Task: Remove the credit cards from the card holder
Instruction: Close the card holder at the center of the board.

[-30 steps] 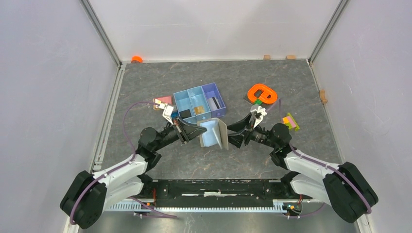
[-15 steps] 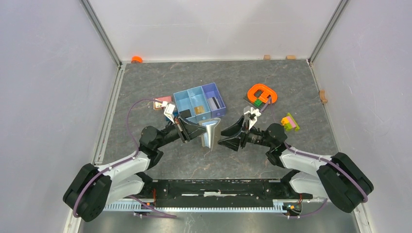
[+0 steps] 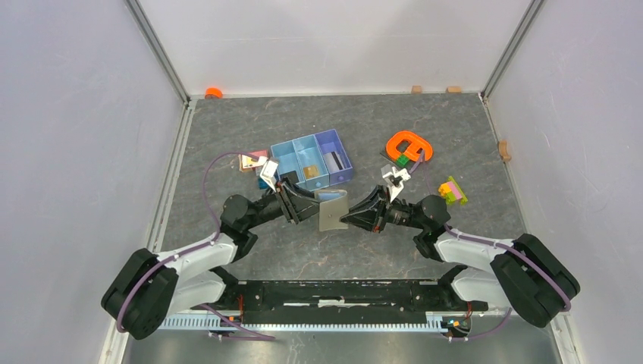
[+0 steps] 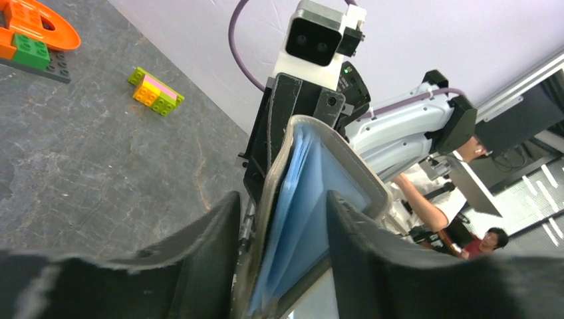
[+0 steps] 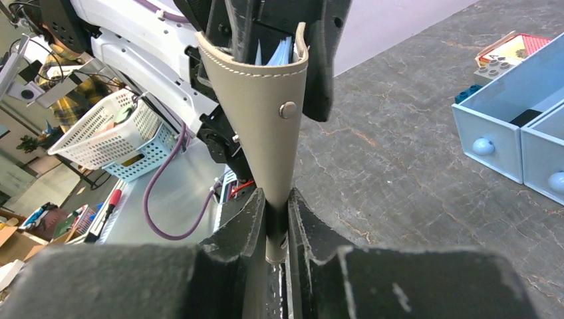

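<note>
The grey-taupe card holder hangs folded above the table between both arms. My right gripper is shut on its lower folded edge, pinching the holder just below its snap stud. My left gripper is open, its fingers standing either side of the holder's pale blue inside. Thin pale edges show between the flaps at the top; I cannot tell whether they are credit cards. A pale dark-striped credit card lies in the tray's purple compartment.
The blue-and-purple tray stands just behind the holder, with a black block and a tan block in it. An orange ring on bricks, a small brick stack and a pink card box lie around it.
My right gripper moved in and shut on the holder. My left gripper, shut on it before, has opened. The holder went from spread open to folded.
</note>
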`<state>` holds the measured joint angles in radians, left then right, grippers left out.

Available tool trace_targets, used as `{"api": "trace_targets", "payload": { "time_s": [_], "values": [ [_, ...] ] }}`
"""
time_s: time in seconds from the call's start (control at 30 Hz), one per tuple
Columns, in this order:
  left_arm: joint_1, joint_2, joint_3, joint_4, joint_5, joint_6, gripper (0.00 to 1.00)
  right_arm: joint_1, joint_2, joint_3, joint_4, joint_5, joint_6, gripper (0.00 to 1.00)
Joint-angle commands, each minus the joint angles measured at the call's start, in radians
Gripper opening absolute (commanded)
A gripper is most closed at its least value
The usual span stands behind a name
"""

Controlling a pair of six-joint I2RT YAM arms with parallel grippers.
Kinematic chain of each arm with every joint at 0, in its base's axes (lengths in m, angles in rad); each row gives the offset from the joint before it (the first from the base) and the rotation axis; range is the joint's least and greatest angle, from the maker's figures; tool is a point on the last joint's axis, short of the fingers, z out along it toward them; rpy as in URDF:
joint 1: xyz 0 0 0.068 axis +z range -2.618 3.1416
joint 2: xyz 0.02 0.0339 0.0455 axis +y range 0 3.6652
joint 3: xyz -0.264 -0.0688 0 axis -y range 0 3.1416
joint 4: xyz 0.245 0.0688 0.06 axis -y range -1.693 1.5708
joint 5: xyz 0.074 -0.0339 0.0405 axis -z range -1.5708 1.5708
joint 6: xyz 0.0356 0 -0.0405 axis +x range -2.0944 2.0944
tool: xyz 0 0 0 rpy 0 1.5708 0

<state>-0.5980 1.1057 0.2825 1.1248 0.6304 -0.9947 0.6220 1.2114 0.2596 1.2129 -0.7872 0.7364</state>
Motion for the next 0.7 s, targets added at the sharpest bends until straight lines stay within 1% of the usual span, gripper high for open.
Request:
{"api": "trace_targets", "payload": {
  "time_s": [0.0, 0.1, 0.2, 0.27, 0.37, 0.43, 0.53, 0.6, 0.63, 0.67],
  "values": [
    [-0.005, -0.058, 0.01, -0.012, -0.031, 0.019, 0.67, 0.005, 0.005, 0.027, 0.03, 0.006, -0.001, 0.18],
    [-0.005, -0.119, -0.004, -0.077, -0.065, 0.063, 0.82, 0.005, 0.002, 0.03, -0.009, 0.019, -0.018, 0.15],
    [-0.005, -0.176, -0.02, -0.119, -0.098, 0.091, 0.9, 0.005, 0.002, 0.038, -0.046, 0.026, -0.032, 0.12],
    [-0.007, -0.202, -0.023, -0.136, -0.106, 0.11, 0.93, 0.005, 0.004, 0.042, -0.057, 0.029, -0.034, 0.11],
    [-0.011, -0.196, -0.014, -0.145, -0.091, 0.128, 0.96, 0.005, 0.007, 0.047, -0.076, 0.033, -0.036, 0.11],
    [-0.017, -0.174, -0.005, -0.142, -0.081, 0.136, 0.95, 0.005, 0.006, 0.052, -0.098, 0.04, -0.046, 0.11],
    [-0.032, -0.151, 0.023, -0.193, -0.082, 0.165, 0.91, 0.005, 0.002, 0.054, -0.108, 0.04, -0.049, 0.11],
    [-0.045, -0.149, 0.049, -0.268, -0.101, 0.2, 0.83, 0.005, -0.001, 0.056, -0.111, 0.039, -0.052, 0.12],
    [-0.05, -0.151, 0.068, -0.331, -0.114, 0.224, 0.78, 0.004, -0.001, 0.056, -0.113, 0.038, -0.053, 0.12],
    [-0.053, -0.157, 0.085, -0.393, -0.129, 0.248, 0.71, 0.005, -0.004, 0.057, -0.116, 0.038, -0.052, 0.13]
  ]
}}
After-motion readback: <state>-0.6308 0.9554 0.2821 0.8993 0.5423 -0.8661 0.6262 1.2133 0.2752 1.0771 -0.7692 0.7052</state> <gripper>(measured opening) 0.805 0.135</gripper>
